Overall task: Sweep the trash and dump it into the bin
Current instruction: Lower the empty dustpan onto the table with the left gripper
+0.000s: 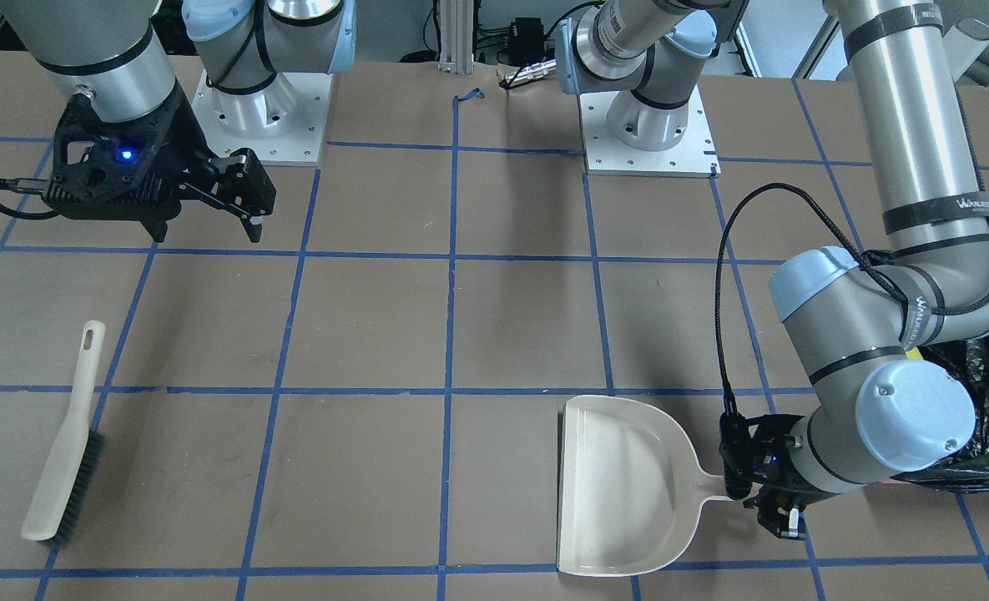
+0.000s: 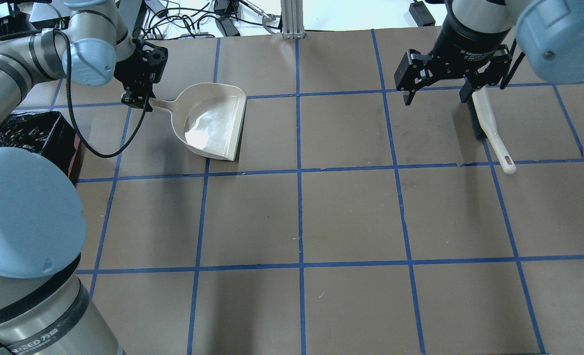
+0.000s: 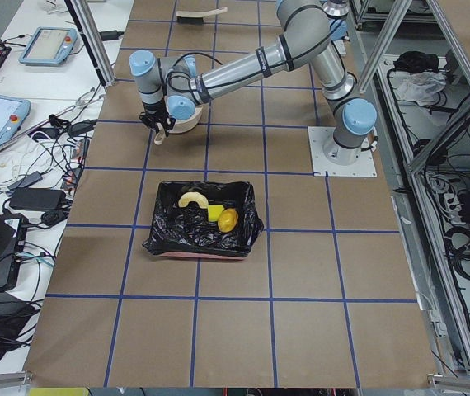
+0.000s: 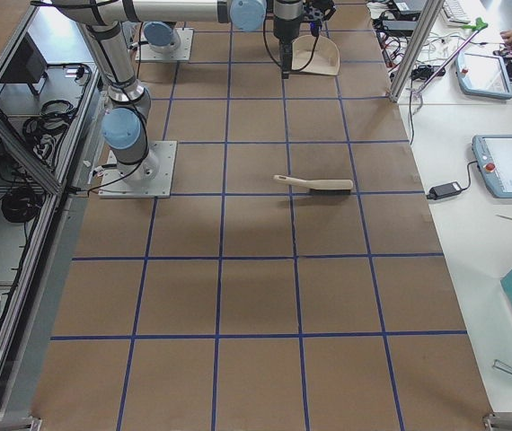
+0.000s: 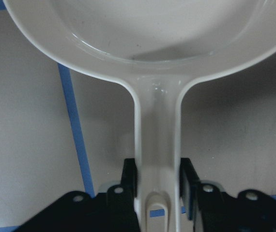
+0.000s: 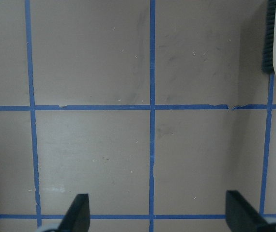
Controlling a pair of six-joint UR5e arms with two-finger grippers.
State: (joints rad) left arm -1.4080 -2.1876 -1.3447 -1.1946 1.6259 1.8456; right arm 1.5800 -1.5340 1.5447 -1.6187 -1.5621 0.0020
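**Trash in the bin, dustpan in a firm grip**

The left gripper [image 5: 157, 179] clamps the narrow handle of the smooth beige dustpan [image 1: 628, 484], whose scoop rests on the brown, blue-taped table [image 2: 351, 217]. The trash [image 3: 213, 214], a pale curve, a yellow-green wedge and a golden lump, lies inside the bin [image 3: 167, 239], which is lined with crinkled glossy black plastic. The right gripper [image 2: 437, 93] hangs with its fingers spread, near the bristled brush [image 1: 64, 451].

The table [image 2: 351, 217] is brown with blue grid lines. The dustpan [image 2: 213, 123] is cream. The brush [image 1: 64, 451] is cream with dark hairs. A shiny black bag [image 3: 165, 235] lines the pinkish bin [image 3: 194, 256], which holds a pale piece [image 3: 192, 199], a yellow wedge [image 3: 213, 214] and an orange lump [image 3: 228, 219].
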